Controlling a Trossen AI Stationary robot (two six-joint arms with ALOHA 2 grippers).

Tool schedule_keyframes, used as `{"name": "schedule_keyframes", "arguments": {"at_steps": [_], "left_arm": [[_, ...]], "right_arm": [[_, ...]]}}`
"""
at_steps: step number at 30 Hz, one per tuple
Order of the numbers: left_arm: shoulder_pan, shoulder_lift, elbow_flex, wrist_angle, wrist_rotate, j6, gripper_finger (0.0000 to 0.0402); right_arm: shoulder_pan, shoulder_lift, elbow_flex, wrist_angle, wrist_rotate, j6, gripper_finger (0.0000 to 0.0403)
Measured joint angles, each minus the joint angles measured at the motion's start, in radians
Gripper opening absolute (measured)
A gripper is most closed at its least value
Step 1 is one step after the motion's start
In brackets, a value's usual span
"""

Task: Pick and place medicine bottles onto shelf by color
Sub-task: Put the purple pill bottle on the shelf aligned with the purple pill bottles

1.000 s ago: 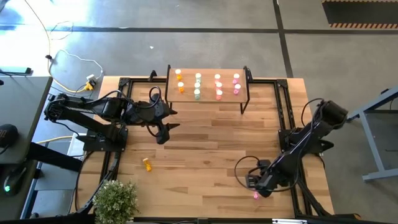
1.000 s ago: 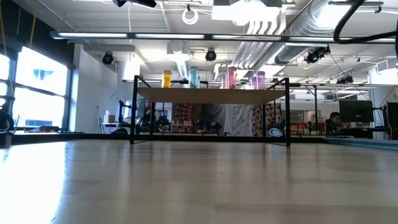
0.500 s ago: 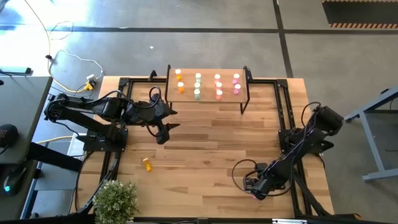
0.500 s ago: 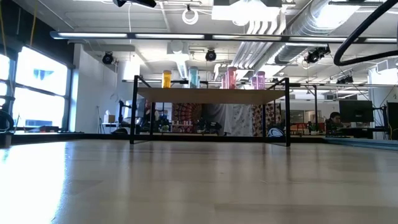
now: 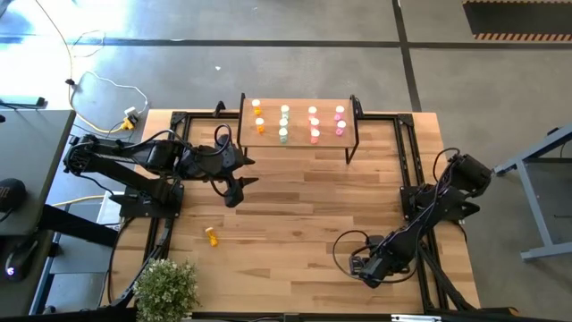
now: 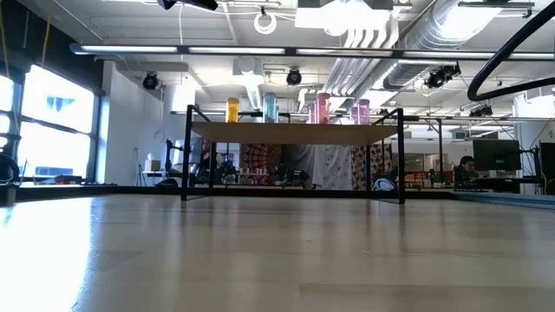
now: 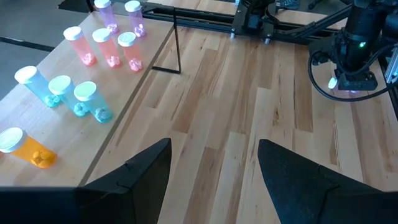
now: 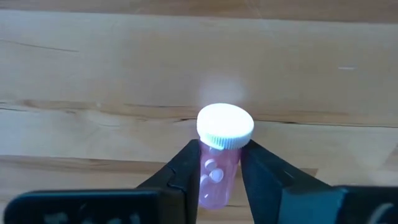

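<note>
Landmark: shelf (image 5: 299, 100), at the far edge of the table (image 5: 295, 210).

R gripper (image 5: 368, 272): well away from the shelf, low at the table's near right corner. Fingers (image 8: 186, 171) clamped on the body of a pink bottle (image 8: 219, 163), white cap clear of the fingertips, bottle lying close over the wood.

L gripper (image 5: 234, 190): near the shelf's left front leg, jaws spread wide, holding nothing.

On shelf: bottles (image 5: 284, 122) upright in colour columns, orange, green, salmon, pink.

One orange bottle (image 5: 211, 236) lies on the table, well in front of the shelf, left side.
</note>
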Motion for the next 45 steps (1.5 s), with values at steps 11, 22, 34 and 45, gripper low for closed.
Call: {"name": "schedule_keyframes", "arguments": {"at_steps": [11,22,34,45], "left_arm": [[0.000,0.000,0.000,0.000,0.000,0.000,0.0229],[0.000,0.000,0.000,0.000,0.000,0.002,0.0229],[0.001,0.000,0.000,0.000,0.000,0.027,0.0229],[0.000,0.000,0.000,0.000,0.000,0.027,0.0229]], "right_arm": [[0.005,-0.001,0.011,0.001,0.076,-0.034,0.0079],[0.005,-0.002,0.073,0.002,0.417,-0.160,0.0079],[-0.025,-0.003,0.134,-0.003,0.877,-0.368,0.0079],[-0.144,-0.003,0.135,-0.004,1.237,-0.625,0.0079]]}}
